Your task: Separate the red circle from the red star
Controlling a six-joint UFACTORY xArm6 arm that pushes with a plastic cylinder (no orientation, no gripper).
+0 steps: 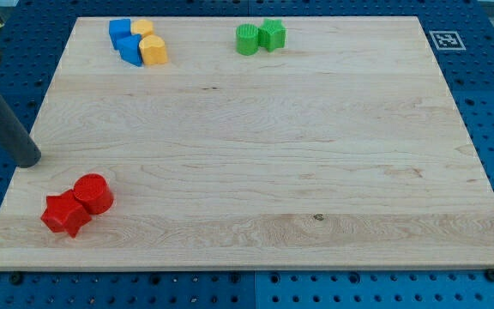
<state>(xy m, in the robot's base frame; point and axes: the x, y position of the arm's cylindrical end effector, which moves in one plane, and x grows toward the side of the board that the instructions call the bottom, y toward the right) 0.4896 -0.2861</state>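
Board [256, 154] holds red circle [94, 192] touching red star [64, 215], my tip [29, 160] beside them.

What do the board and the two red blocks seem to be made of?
Board: looks like light wood, matte, with visible grain and a small knot. Red circle and red star, touching: uniform opaque red, slight sheen; painted wood or plastic, cannot tell.

A: How does the arm look?
B: A straight, smooth rod [5, 124], dark grey, round in section, with a blunt flat-ended tip [29, 160].
A: And above?
B: A pale, blurred part.
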